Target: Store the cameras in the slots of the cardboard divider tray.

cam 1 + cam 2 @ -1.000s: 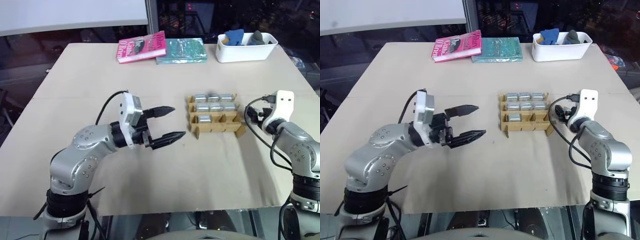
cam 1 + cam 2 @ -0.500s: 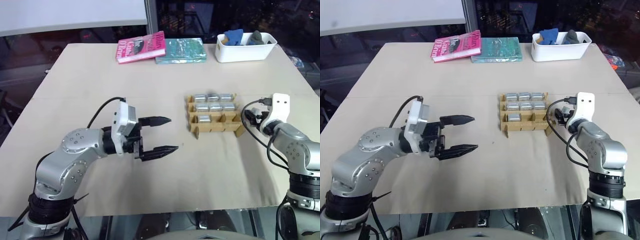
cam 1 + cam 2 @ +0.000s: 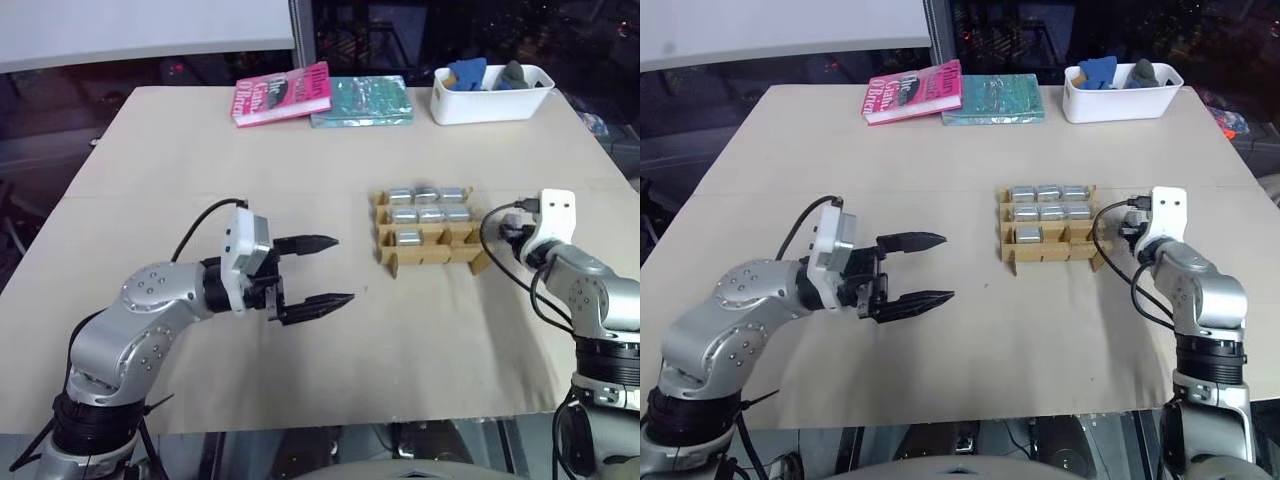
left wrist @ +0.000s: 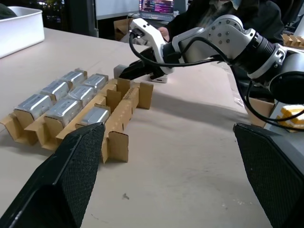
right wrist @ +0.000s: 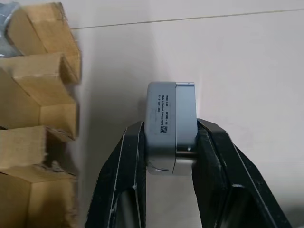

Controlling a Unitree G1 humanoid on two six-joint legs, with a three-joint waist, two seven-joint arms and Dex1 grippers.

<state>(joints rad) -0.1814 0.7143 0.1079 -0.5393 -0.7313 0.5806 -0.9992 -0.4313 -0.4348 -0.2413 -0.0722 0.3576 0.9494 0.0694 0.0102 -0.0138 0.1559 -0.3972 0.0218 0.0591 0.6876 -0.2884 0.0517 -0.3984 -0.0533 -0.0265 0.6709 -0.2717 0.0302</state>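
The right pincer (image 5: 168,142) is clenched on a silver-grey camera (image 5: 169,126), low over the counter (image 3: 200,150). The cardboard divider tray (image 3: 430,250), just to its left, holds seven cameras (two front slots empty). Left of the tray, well apart, the left pincer (image 3: 330,270) hangs released.

— What is the divider tray (image 3: 430,240) made of?
— Rough brown cardboard with raw edges. The cameras (image 3: 428,204) look like smooth, satin silver metal.
— And the desk (image 3: 300,160)?
— Matt beige board. The bin (image 3: 492,100) is glossy white plastic.
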